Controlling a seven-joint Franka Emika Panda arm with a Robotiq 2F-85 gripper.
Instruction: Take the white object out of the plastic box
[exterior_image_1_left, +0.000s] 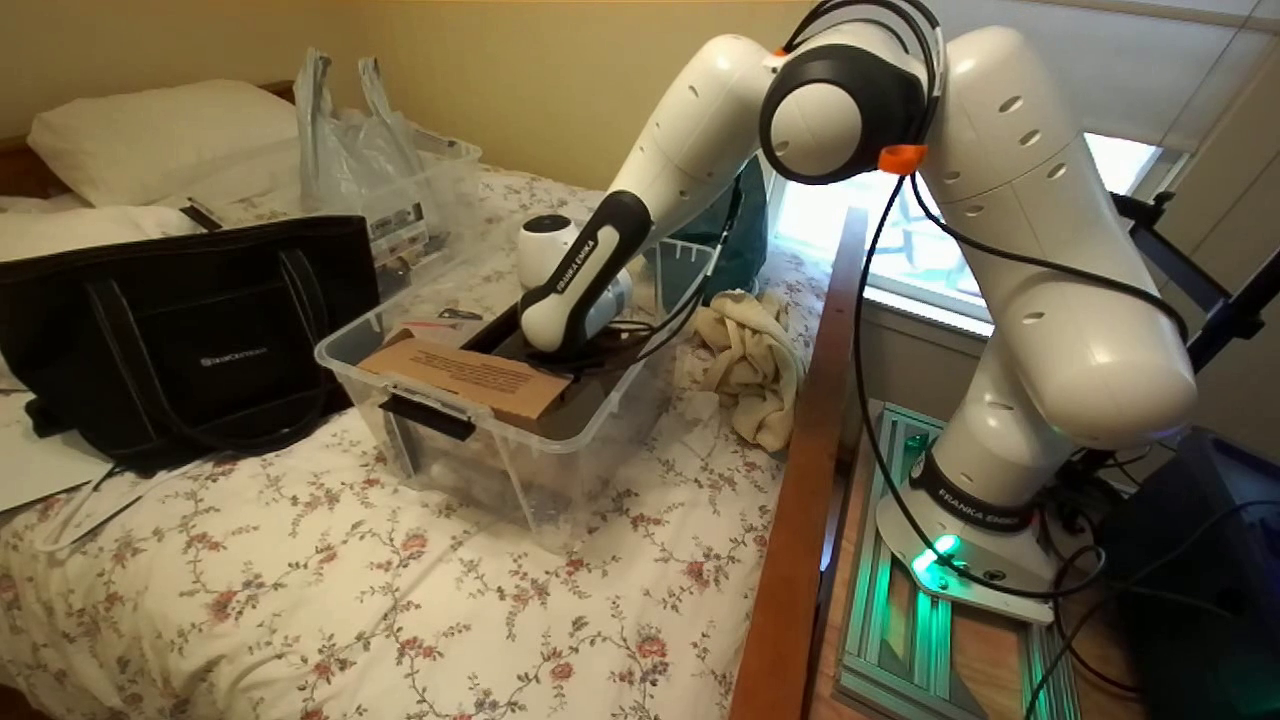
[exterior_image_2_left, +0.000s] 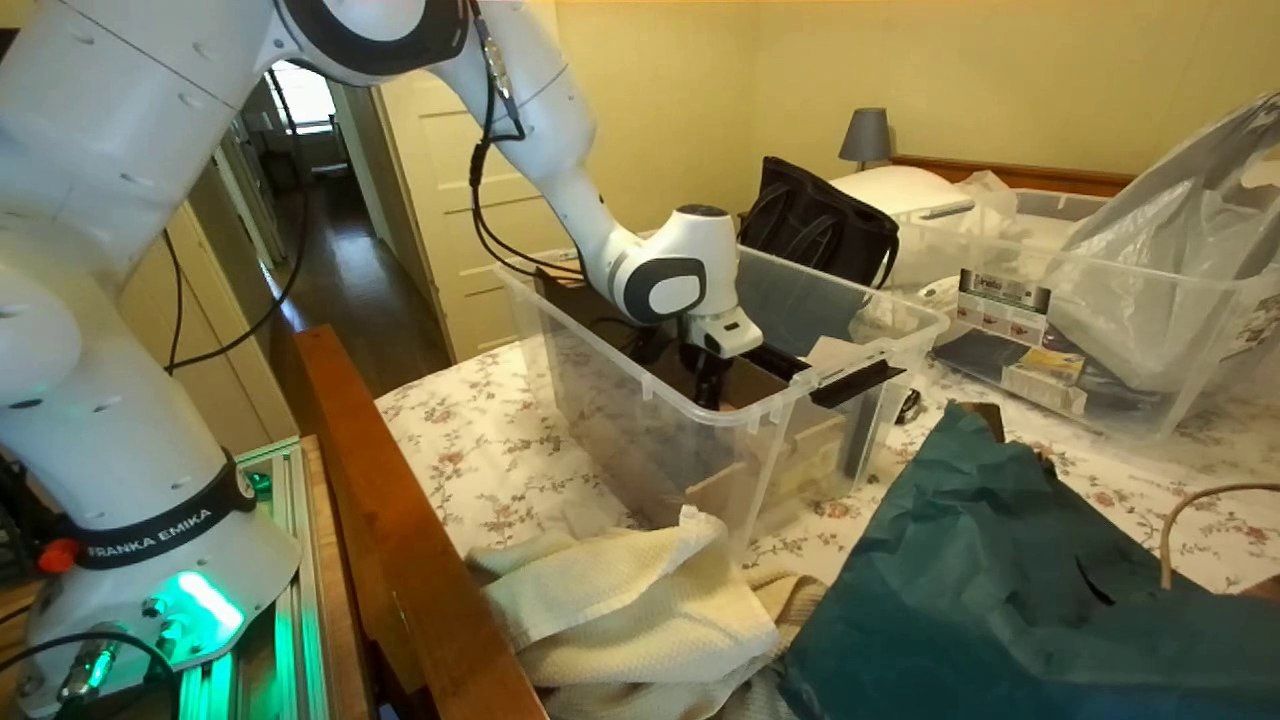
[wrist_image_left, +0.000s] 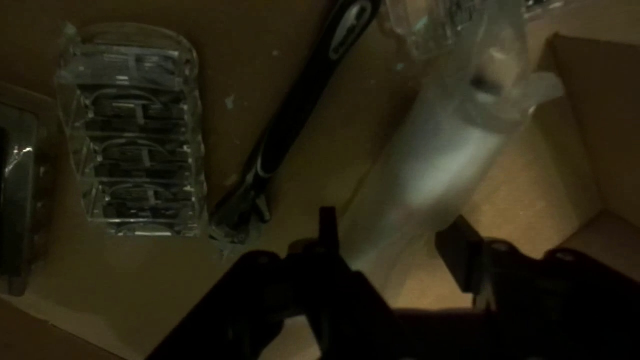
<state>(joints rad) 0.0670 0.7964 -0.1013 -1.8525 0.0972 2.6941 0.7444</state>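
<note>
The plastic box (exterior_image_1_left: 600, 465) is a large clear tub on the flowered bed, with cardboard inside; it also shows in an exterior view (exterior_image_2_left: 755, 412). A whitish, translucent tube-like object (wrist_image_left: 440, 160) lies slanted on brown cardboard in the wrist view, blurred and wrapped in clear film at its upper end. It is hidden in both exterior views. My gripper (wrist_image_left: 392, 237) is open, its fingertips apart with the object's lower end between or below them; I cannot tell whether they touch. In an exterior view the gripper (exterior_image_2_left: 708, 378) reaches down inside the box.
A black razor handle (wrist_image_left: 300, 100) and a clear blade pack (wrist_image_left: 140, 145) lie left of the white object. A cardboard flap (exterior_image_1_left: 465, 378) covers part of the box. A black bag (exterior_image_1_left: 190, 340), cream towel (exterior_image_1_left: 755, 370), teal bag (exterior_image_2_left: 1000, 560) and wooden rail (exterior_image_1_left: 800, 500) surround it.
</note>
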